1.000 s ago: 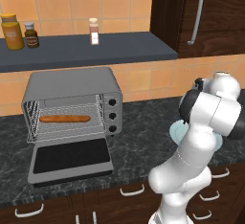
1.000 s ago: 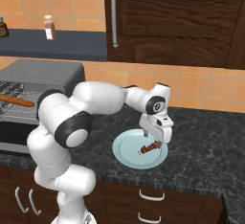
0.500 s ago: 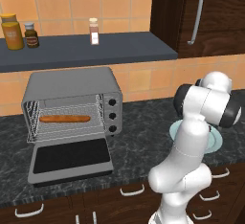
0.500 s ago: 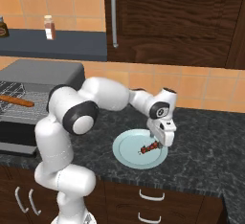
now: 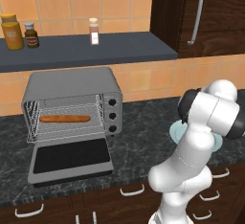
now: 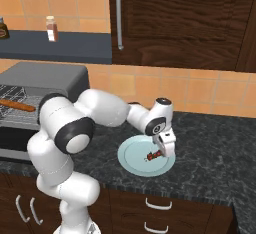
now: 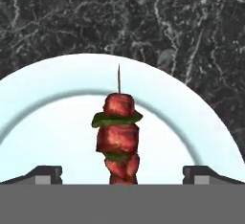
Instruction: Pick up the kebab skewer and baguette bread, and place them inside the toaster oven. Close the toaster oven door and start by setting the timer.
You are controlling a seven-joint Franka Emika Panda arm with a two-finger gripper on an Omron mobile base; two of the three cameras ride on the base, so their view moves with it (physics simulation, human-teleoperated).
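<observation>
The kebab skewer [image 7: 118, 137], red meat chunks with green slices on a thin stick, lies on a pale blue plate [image 7: 48, 122] on the dark counter. My gripper [image 7: 122, 173] is open and hangs low over the plate, one fingertip on each side of the skewer's near end and neither touching it. From the right base view the gripper [image 6: 162, 150] points down right at the skewer [image 6: 154, 155]. The baguette bread [image 5: 64, 118] lies on the wire rack inside the toaster oven [image 5: 72, 82]. The toaster oven door [image 5: 72, 158] is dropped flat open.
Three black knobs [image 5: 113, 116] run down the oven's right panel. A dark shelf [image 5: 95, 50] above the oven carries jars and a spice bottle [image 5: 94, 31]. A dark wood cabinet [image 6: 190, 23] rises behind the plate. The plate [image 6: 132, 158] sits near the counter's front edge.
The hand has dropped lower over the plate and closer to the skewer. The jaws stayed open. Baguette, oven and door have not moved.
</observation>
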